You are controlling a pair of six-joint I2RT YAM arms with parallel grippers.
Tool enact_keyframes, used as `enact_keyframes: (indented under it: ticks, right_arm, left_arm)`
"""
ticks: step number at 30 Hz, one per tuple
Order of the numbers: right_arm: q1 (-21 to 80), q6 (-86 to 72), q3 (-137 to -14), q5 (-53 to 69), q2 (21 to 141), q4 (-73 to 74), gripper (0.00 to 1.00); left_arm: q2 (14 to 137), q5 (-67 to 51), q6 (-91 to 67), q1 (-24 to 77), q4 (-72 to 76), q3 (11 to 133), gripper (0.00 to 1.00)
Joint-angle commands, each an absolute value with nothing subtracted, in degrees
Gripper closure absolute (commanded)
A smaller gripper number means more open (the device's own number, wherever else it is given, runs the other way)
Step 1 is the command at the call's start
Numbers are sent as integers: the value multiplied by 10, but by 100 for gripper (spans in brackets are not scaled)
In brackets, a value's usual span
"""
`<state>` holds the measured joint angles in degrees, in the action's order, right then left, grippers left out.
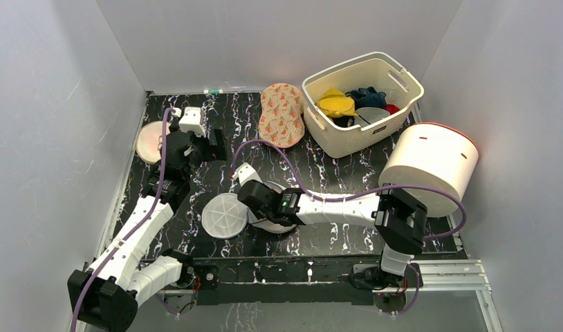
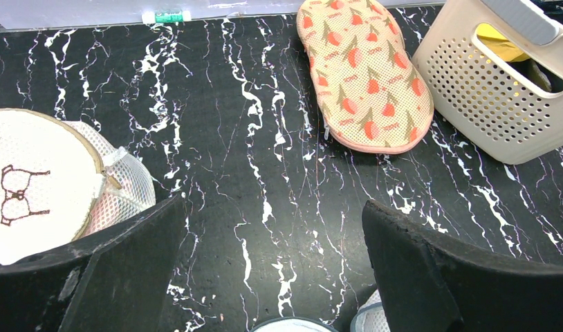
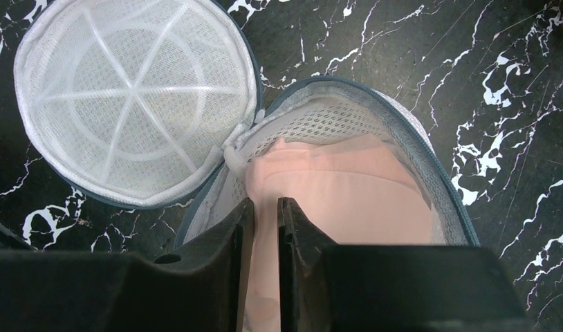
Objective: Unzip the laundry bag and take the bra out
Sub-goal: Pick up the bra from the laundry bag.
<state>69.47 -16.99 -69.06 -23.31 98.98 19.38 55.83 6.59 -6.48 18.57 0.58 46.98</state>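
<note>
Pink bra (image 3: 348,200) pinched by right gripper (image 3: 266,204) inside unzipped laundry bag (image 3: 334,114) | left gripper (image 2: 272,204) wide open, holding nothing

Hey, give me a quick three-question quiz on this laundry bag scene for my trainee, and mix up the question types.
1. True or false: the lid of the bag is zipped shut.
2. Pick one: the left claw is A) open, B) shut on the lid.
3. Fill in: the right claw has its fingers either side of a fold of the pink ____ inside the bag.

Key: 1 false; 2 A; 3 bra.
</note>
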Motion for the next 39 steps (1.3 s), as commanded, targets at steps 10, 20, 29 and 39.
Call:
enact_keyframes:
  ticks: [10,20,29,39]
  right_arm:
    - [694,-169,-725,-254,1016,177,89]
    - [694,-166,-741,-240,927,181,100]
    - [694,-161,-739,-256,817,155,100]
    - [679,-154,-742,-246,736,80,100]
  left_arm:
    - [554,60,-65,189,14,471,2]
    - [555,60,-65,190,14,471,2]
    - [557,58,-66,190,14,471,2]
    - [557,56,-67,191,14,471,2]
